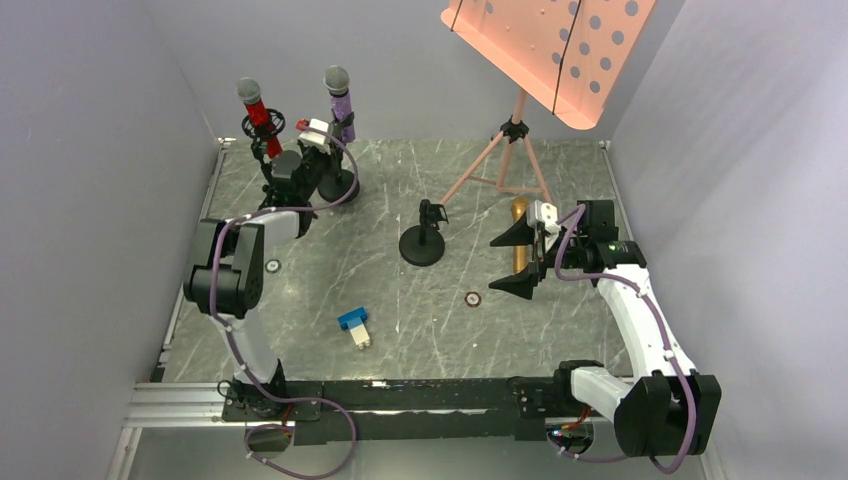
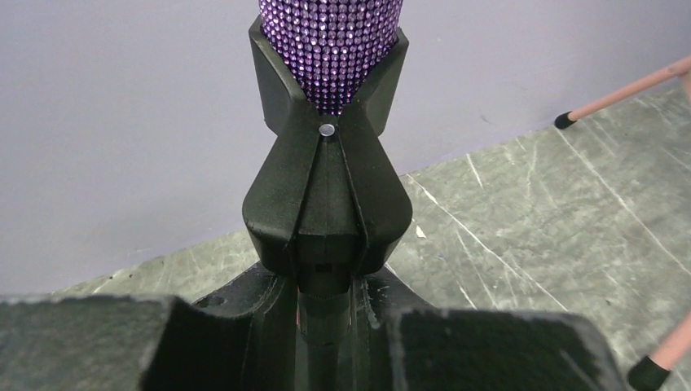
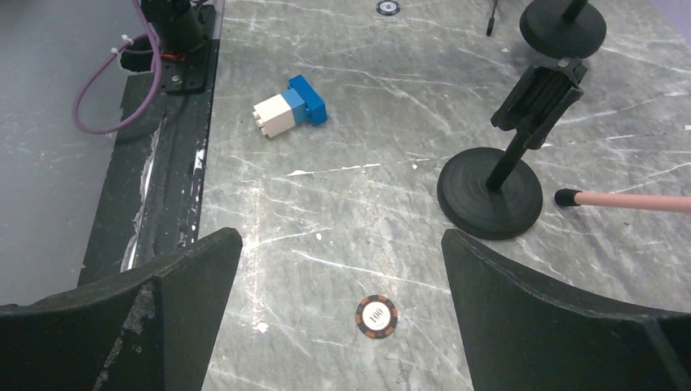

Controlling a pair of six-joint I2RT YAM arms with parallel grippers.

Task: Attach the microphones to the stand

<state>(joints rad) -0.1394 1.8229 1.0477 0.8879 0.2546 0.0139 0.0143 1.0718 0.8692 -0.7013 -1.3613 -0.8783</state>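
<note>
The glittery purple microphone (image 1: 340, 100) stands upright in the clip (image 2: 326, 191) of a black stand at the far left. My left gripper (image 1: 325, 150) is closed on that stand's pole below the clip. The glittery red microphone (image 1: 255, 110) stands in another stand further left. The gold microphone (image 1: 519, 235) lies on the table, partly hidden under my right gripper (image 1: 520, 262). That gripper is open and empty above the table (image 3: 342, 236). An empty stand (image 1: 423, 240) with an open clip (image 3: 539, 96) stands mid-table.
A blue-and-white block (image 1: 353, 325) lies near the front; it also shows in the right wrist view (image 3: 289, 106). A poker chip (image 3: 376, 315) lies under my right gripper. A pink music stand (image 1: 550, 50) on tripod legs (image 1: 500, 160) stands at the back right.
</note>
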